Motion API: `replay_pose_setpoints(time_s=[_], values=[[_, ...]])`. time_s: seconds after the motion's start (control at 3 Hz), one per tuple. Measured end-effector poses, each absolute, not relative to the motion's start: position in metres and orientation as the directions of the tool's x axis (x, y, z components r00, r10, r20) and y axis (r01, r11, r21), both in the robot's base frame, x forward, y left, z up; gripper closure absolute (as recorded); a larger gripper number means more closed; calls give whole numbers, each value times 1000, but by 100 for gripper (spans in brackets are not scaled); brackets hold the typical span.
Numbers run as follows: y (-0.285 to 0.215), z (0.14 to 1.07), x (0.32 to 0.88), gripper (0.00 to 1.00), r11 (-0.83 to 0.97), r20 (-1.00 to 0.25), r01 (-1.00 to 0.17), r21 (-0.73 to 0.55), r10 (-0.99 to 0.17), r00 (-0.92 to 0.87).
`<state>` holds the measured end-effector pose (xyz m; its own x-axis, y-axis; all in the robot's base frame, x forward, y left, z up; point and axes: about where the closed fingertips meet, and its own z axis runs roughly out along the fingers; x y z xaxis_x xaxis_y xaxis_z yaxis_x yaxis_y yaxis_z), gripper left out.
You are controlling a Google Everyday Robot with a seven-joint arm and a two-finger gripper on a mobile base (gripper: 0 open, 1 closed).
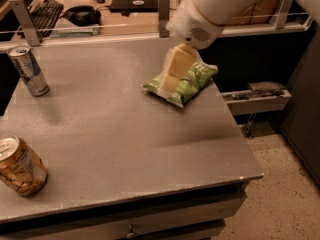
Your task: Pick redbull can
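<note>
The redbull can (28, 70), slim, silver and blue with a silver top, stands upright at the far left of the grey table (115, 134). My white arm reaches in from the upper right, and its cream-coloured gripper (172, 74) hangs over the middle back of the table, in front of the green chip bag (187, 81). The gripper is well to the right of the redbull can and holds nothing that I can see.
A wider orange-brown patterned can (19, 166) stands at the front left corner. A glass rail with metal posts (163, 14) runs along the table's back edge, with a keyboard (42, 11) and desk items behind. The table's right edge drops to a speckled floor.
</note>
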<state>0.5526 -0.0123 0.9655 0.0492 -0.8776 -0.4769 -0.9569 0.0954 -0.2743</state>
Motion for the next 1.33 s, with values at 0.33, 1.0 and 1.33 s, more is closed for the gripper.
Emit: replay_pose_setpoints(time_s=[0.33,1.0,1.33], values=[[65,971,579,0,55,-578,-955,-291,-805,130],[76,966,585,0,63,-616,-954,-292,-775,137],[133,951,598,0,38,-707,-960,-279,-685,178]])
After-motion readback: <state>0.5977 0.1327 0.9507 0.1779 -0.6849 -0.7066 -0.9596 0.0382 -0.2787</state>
